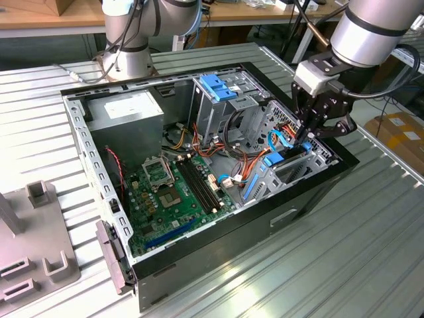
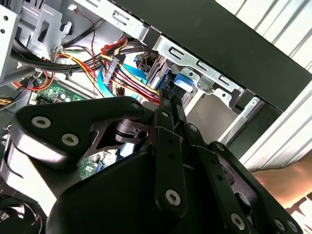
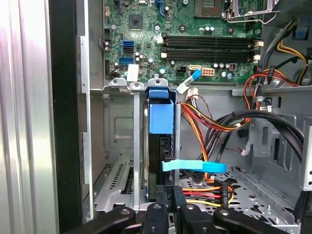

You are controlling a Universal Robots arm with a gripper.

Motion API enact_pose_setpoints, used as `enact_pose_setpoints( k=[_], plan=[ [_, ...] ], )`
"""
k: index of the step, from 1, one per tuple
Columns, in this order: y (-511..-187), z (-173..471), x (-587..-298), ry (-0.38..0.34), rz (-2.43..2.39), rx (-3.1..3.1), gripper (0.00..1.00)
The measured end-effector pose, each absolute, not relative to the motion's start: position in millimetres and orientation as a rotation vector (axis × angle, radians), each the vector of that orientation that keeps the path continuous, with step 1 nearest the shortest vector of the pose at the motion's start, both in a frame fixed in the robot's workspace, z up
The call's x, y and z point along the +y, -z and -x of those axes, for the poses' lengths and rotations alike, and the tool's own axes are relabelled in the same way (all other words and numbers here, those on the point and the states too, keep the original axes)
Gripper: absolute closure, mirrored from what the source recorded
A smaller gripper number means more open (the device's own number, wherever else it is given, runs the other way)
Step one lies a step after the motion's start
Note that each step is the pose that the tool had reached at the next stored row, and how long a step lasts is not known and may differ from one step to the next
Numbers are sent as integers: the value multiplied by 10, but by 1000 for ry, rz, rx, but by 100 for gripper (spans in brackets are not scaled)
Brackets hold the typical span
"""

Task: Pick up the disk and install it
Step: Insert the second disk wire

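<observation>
The arm reaches steeply down, its gripper (image 1: 306, 132) pointing downward with fingers apparently drawn close together.

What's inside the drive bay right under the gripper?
The disk stands edge-up in the bay, blue carrier frame on top, gripper at its end. Its lower part is hidden.

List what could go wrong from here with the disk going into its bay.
1. The tool sits at about the case's rim beside the bundle of red, yellow and blue cables; they could snag or get pinched.
2. The disk stands on edge in a narrow metal bay; a slight tilt might jam its blue carrier against the rails.
3. The motherboard lies close by; a slip could strike it.
</observation>
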State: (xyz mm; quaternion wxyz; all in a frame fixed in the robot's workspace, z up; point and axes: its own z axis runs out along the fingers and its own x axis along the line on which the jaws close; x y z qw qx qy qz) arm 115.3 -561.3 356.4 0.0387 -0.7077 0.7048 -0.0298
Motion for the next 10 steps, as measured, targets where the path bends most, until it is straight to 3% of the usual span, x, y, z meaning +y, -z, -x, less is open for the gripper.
enact_pose_setpoints(
  k=[10],
  plan=[
    [-3535, -1078, -5614, 136, 2154, 2132, 84]
  ],
)
